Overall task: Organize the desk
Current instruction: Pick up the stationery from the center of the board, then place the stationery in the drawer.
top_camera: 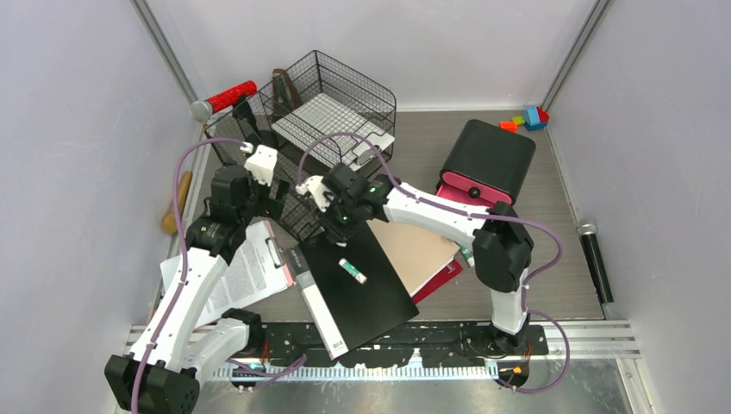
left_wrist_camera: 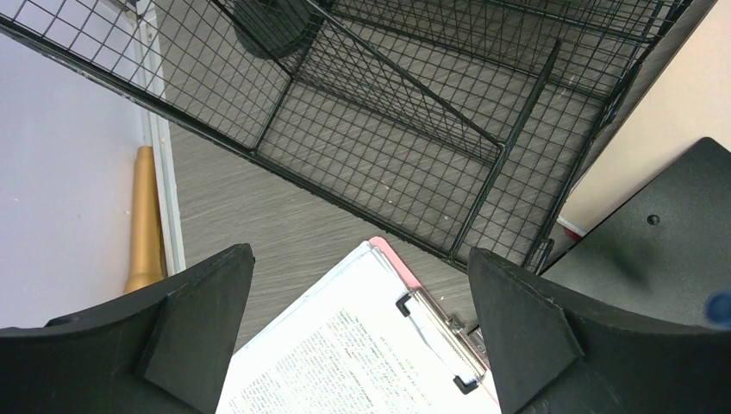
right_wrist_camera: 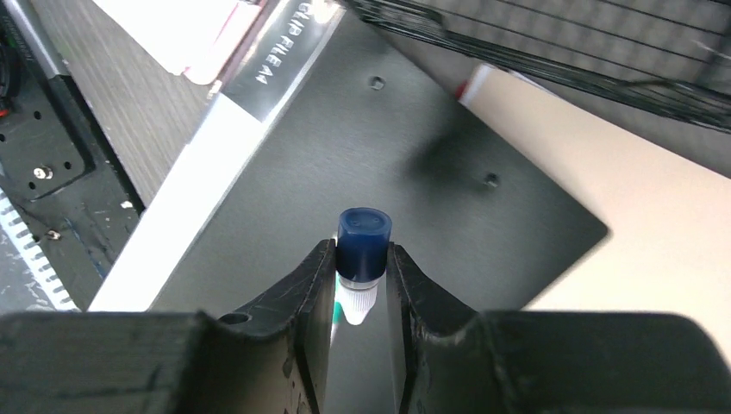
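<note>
The desk [top_camera: 552, 185] is the grey wood-grain top between the pale walls, and bare grain shows mostly on its right side and in a strip behind the drawer unit. At the back left stands a black wire-mesh rack [top_camera: 338, 110] with a white sheet in its upper tray. A black drawer unit with pink fronts [top_camera: 488, 162] sits at the back right, with a few coloured blocks [top_camera: 527, 118] in the corner behind it.

In the middle a black binder [top_camera: 366, 289] lies skewed, its near corner over the front rail. It covers part of a tan folder [top_camera: 422, 250] and a red one beneath that. A small white-and-green tube [top_camera: 352, 271] lies on the binder's cover. A clipboard [top_camera: 250, 272] with printed paper lies just left of the binder's spine. A red microphone [top_camera: 226, 97] leans at the rack's far left, and a black microphone [top_camera: 595, 259] lies along the right wall.

The right gripper [right_wrist_camera: 360, 250] hangs over the binder near the rack, clenched on a blue-capped tube [right_wrist_camera: 363, 244]. Only its wrist view shows this grip. The left gripper [left_wrist_camera: 358, 254] is spread wide with nothing in it, above the clipboard's clip and the rack's lowest tray. Its view also shows a golden handle [left_wrist_camera: 142, 220] lying against the left wall.
</note>
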Action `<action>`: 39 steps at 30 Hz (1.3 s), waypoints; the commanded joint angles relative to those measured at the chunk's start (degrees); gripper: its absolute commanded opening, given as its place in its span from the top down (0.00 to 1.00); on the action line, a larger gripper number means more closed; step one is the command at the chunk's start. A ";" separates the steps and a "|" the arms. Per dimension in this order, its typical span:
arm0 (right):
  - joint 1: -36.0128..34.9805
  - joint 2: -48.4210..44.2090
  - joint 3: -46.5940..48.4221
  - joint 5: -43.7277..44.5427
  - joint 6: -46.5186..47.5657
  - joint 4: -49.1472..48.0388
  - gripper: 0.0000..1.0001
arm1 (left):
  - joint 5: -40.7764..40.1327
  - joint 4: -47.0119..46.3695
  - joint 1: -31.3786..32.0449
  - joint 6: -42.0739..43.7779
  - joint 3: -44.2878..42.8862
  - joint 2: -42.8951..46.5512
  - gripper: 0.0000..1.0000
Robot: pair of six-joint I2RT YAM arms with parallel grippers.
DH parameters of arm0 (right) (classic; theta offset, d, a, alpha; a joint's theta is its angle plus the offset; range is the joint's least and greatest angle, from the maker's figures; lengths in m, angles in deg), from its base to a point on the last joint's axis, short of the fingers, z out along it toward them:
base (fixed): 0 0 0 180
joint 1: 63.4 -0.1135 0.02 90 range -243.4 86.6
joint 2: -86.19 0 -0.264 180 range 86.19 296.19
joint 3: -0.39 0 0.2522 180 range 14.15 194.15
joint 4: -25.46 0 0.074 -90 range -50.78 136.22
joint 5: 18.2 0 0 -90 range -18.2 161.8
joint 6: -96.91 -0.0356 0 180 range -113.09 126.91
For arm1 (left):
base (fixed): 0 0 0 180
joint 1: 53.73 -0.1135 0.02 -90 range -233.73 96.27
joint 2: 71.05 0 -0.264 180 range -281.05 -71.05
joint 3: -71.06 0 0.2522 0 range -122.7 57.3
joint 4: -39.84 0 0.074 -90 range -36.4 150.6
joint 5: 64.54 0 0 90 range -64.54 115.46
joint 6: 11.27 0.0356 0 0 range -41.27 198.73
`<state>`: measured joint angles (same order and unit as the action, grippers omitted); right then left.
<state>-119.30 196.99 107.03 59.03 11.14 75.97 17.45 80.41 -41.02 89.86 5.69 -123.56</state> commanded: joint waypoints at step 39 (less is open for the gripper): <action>38.87 -27.69 -25.42 8.32 18.89 0.73 0.78 | 1.15 -1.85 -0.22 -0.16 -1.64 -0.37 0.01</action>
<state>-80.90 172.34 82.62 65.56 28.34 78.64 17.89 80.41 -41.02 89.84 5.69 -123.96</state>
